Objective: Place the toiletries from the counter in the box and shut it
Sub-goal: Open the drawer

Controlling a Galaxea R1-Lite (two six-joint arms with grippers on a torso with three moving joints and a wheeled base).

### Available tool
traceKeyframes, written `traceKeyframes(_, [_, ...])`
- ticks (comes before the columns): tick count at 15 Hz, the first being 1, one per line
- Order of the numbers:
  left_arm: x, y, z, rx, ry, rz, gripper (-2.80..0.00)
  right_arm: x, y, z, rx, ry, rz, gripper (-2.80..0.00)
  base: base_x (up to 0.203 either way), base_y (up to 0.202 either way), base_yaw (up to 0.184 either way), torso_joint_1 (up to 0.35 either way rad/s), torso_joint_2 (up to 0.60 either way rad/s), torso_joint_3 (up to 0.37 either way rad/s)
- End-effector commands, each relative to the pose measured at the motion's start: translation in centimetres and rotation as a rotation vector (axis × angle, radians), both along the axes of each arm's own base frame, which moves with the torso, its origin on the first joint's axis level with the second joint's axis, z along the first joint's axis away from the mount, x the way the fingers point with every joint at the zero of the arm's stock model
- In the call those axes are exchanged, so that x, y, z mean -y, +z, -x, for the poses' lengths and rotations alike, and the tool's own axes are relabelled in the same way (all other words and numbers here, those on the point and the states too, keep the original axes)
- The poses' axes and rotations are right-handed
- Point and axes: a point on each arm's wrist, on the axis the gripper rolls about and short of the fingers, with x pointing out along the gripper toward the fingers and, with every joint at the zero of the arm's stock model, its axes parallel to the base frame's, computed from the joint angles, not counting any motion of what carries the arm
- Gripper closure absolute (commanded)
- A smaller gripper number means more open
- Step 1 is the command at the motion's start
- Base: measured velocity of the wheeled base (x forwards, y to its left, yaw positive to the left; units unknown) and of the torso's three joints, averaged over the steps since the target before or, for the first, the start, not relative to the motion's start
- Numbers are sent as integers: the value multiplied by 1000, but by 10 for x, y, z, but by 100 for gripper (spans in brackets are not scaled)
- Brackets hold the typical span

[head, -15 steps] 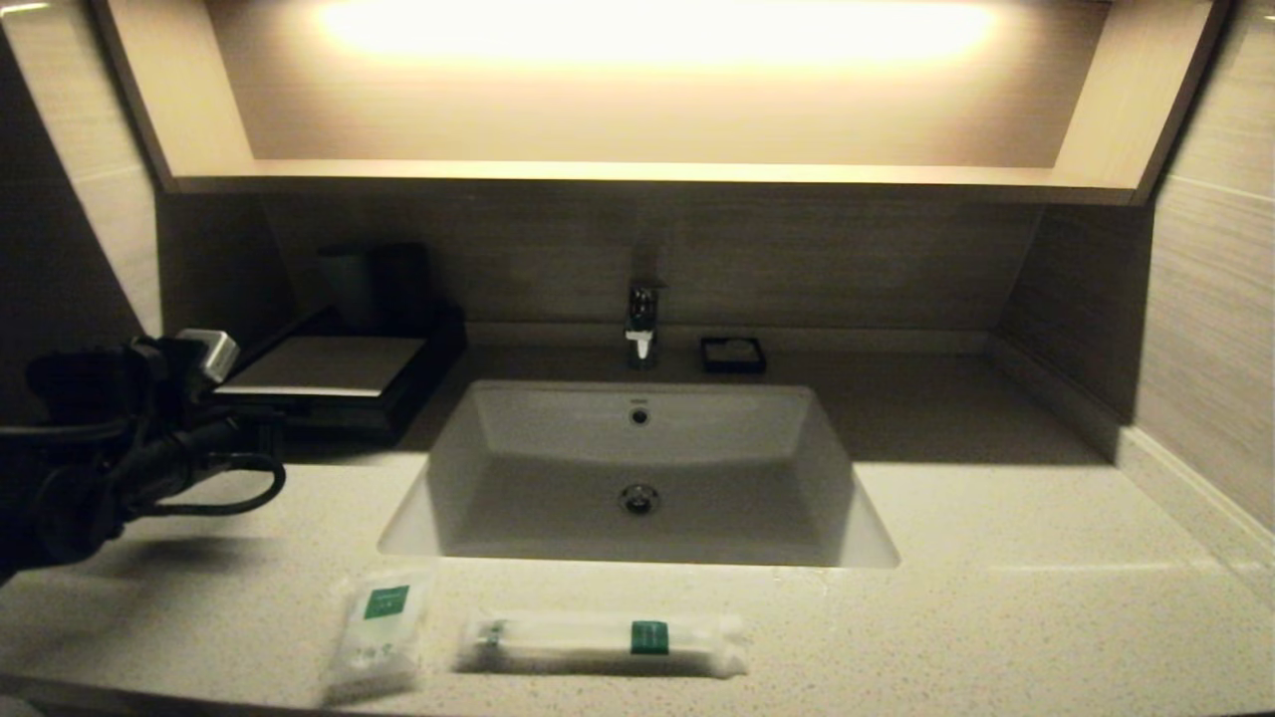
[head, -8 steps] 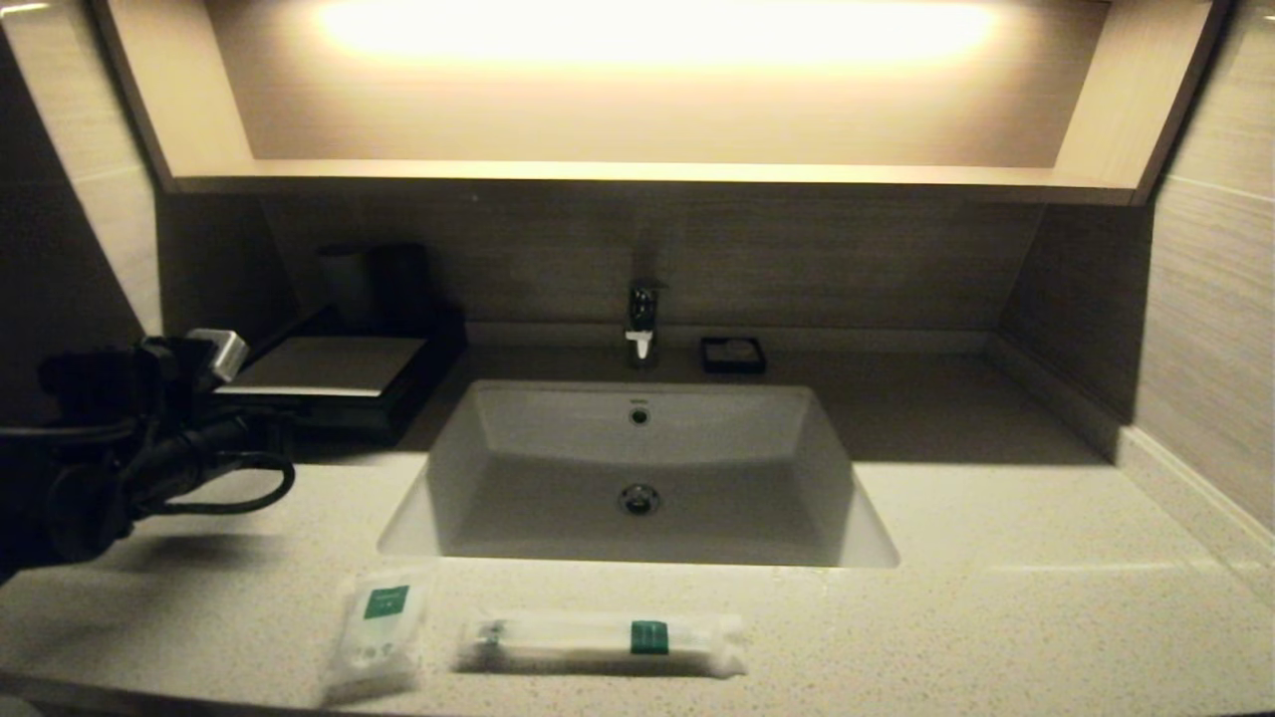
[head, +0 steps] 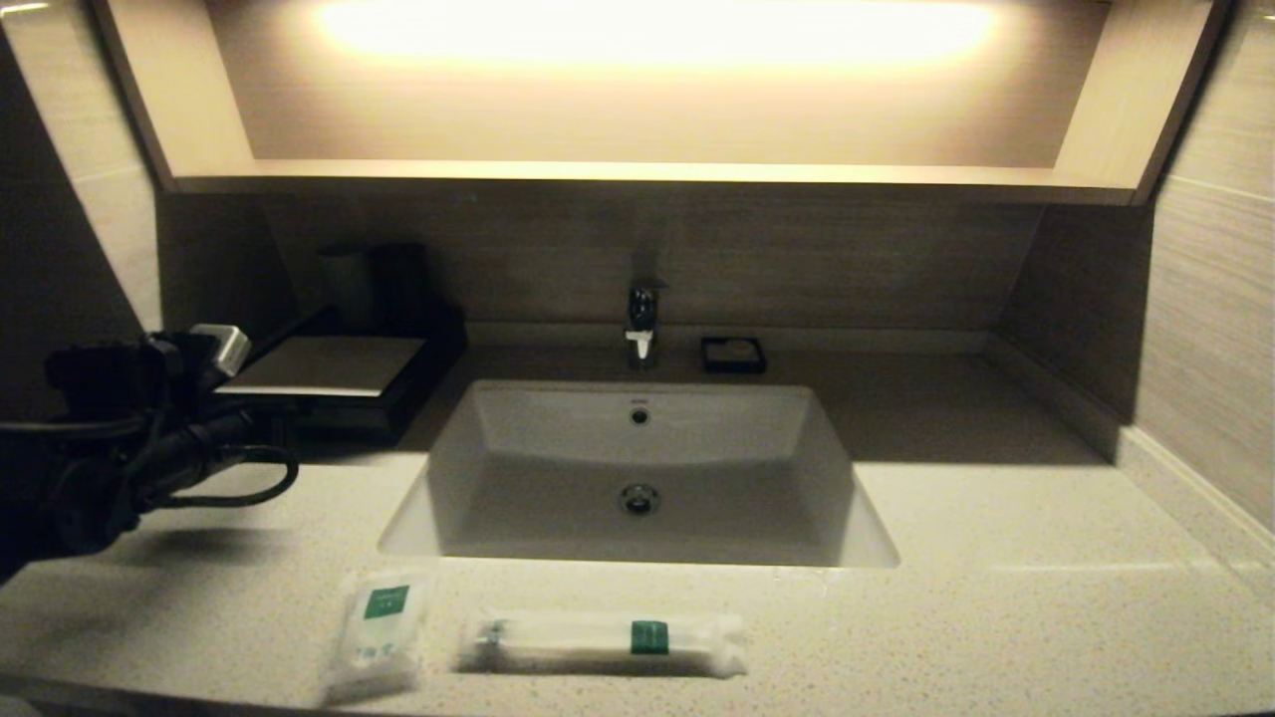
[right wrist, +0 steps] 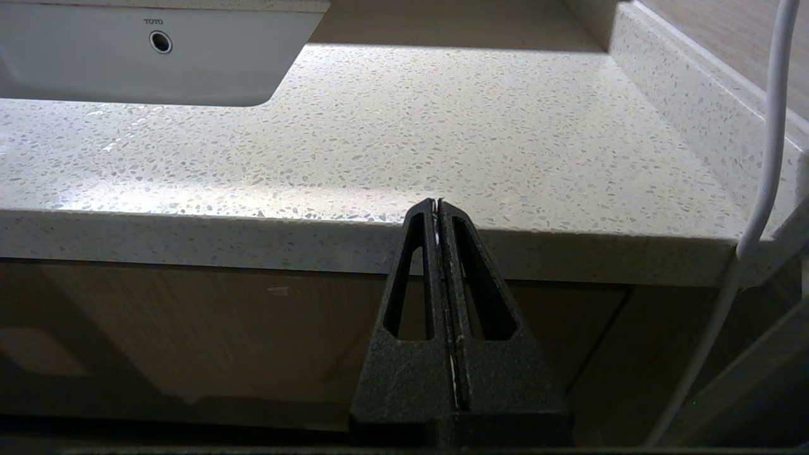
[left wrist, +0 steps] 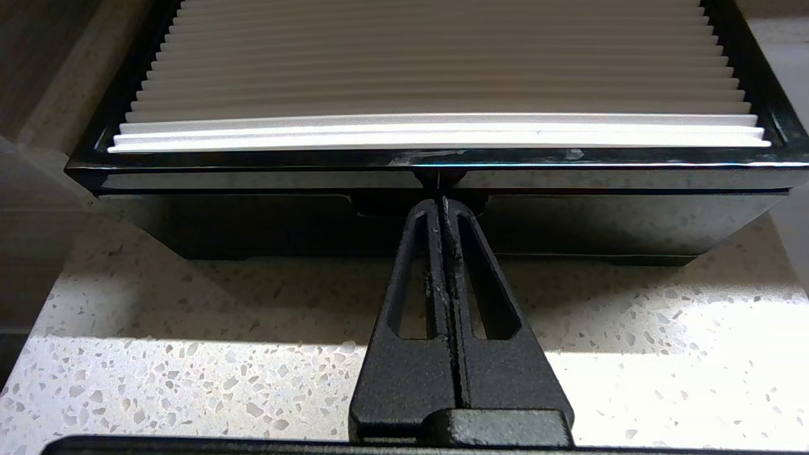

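Observation:
The small squarish pouch (head: pixel 379 632) and the long narrow packet (head: pixel 603 640) lie side by side on the counter (head: pixel 996 597) near its front edge, before the sink (head: pixel 637 468). The black box (head: pixel 324 366) with its pale top panel (left wrist: pixel 436 76) stands at the back left, its drawer front (left wrist: pixel 253 221) flush with the body. My left gripper (left wrist: pixel 440 201) is shut and empty, its tips right at the notch in the middle of the drawer front. My right gripper (right wrist: pixel 438 203) is shut and empty, low before the counter's front edge on the right, out of the head view.
A faucet (head: pixel 642 319) and a small black square dish (head: pixel 732 355) stand behind the sink. Dark upright cups (head: pixel 383 284) stand behind the box. A side wall ledge (right wrist: pixel 695 95) bounds the counter on the right. A white cable (right wrist: pixel 768 158) hangs near the right wrist.
My left arm has crept a little to the right and forward, closer to the box's front. The packets and the box have not moved.

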Motion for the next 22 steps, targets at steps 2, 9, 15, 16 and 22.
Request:
traceKeyframes(2, [-1,-2,-3,2,1,-2,0,0,0,0,-2,1,0,0,0,0,0,0,0,0])
traceKeyframes(9, [-4,-7,-12,10,30,-6,0,0,0,0,-2,1,0,0,0,0,0,0,0,0])
traceKeyframes(15, [-4,-8,-14,11,31,0,0,0,0,0,-1,1,0,0,0,0,0,0,0,0])
traceKeyframes(16, [-4,-8,-14,10,30,0,0,0,0,0,-2,1,0,0,0,0,0,0,0,0])
traceKeyframes(22, [-5,-12,-17,24,31,-3,0,0,0,0,-1,1,0,0,0,0,0,0,0,0])
